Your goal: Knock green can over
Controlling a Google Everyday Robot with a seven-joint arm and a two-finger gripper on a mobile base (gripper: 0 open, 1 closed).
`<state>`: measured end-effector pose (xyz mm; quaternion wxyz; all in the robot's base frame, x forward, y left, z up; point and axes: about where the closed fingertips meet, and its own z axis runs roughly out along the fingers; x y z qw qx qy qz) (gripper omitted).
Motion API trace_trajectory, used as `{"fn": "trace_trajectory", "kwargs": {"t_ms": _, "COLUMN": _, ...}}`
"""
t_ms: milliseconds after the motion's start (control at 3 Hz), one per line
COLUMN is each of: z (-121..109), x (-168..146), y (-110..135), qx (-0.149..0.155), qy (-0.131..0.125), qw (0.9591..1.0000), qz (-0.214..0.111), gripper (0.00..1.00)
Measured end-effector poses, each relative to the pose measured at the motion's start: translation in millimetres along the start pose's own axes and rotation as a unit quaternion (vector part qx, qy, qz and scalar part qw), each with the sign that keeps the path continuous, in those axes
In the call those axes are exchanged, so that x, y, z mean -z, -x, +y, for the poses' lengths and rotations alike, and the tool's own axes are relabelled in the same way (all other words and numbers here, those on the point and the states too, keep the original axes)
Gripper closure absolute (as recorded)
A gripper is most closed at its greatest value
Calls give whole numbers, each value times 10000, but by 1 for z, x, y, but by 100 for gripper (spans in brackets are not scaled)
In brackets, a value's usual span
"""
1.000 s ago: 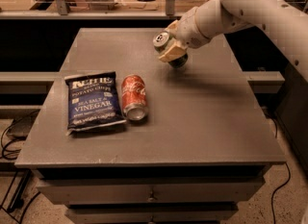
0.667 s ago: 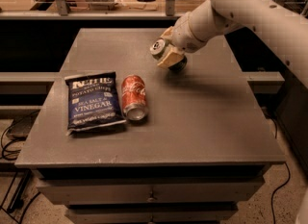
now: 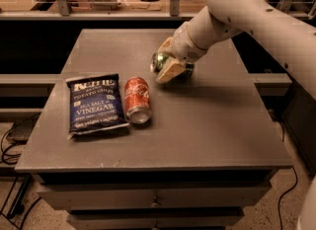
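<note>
My cream gripper (image 3: 164, 65), far right of centre, is letting go of the dark green can (image 3: 157, 61); red can (image 3: 137, 99) and blue bag (image 3: 95, 103) near left.

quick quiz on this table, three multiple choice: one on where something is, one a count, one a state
1. Where is the gripper? A at the green can; B at the table's near edge; C below the table top.
2. How many drink cans are in view at the table? A one; B two; C four.
3. How is the red can placed? A upright; B lying on its side; C crushed flat.
Answers: 1 A, the gripper overlaps the green can toward the far side; 2 B, one green, one red; 3 B, its silver end faces the camera beside the chip bag.
</note>
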<state>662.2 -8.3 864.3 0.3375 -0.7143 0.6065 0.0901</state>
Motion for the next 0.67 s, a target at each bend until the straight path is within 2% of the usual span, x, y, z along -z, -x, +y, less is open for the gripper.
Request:
{"fn": "trace_trajectory", "kwargs": {"t_ms": 333, "z": 1, "x": -2, "y": 1, "qx": 3, "qy": 27, "qw": 10000, "qz": -9, "gripper": 0}}
{"fn": "trace_trajectory", "kwargs": {"t_ms": 667, "z": 1, "x": -2, "y": 1, "qx": 4, "qy": 28, "qw": 10000, "qz": -9, "gripper": 0}}
